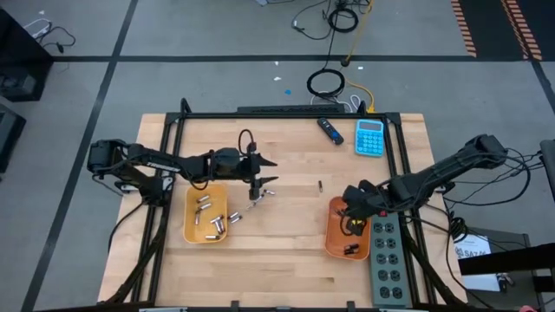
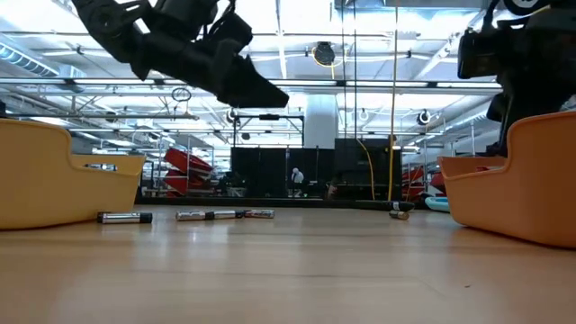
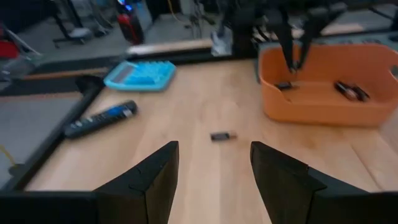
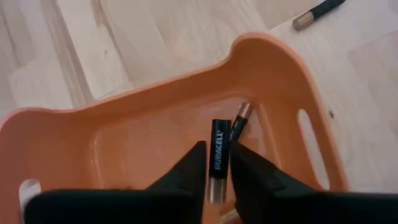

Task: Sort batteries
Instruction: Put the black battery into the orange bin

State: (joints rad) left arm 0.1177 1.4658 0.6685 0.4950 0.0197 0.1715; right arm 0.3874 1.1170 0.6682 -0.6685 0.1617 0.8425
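Wooden table (image 1: 286,251) — right pincer (image 4: 217,167) grips "DURACELL" battery (image 4: 217,158) over orange tray (image 4: 124,124); left pincer (image 3: 214,168) open.

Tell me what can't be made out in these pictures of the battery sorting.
- Yellow tray, low view: its wall hides the batteries inside.
- Orange tray, high view: the right gripper covers part of its contents.
- Lone battery, high view: too small to tell its type.
- Duracell battery, right wrist view: its lower end sits between the fingers; whether it is held or released is unclear.
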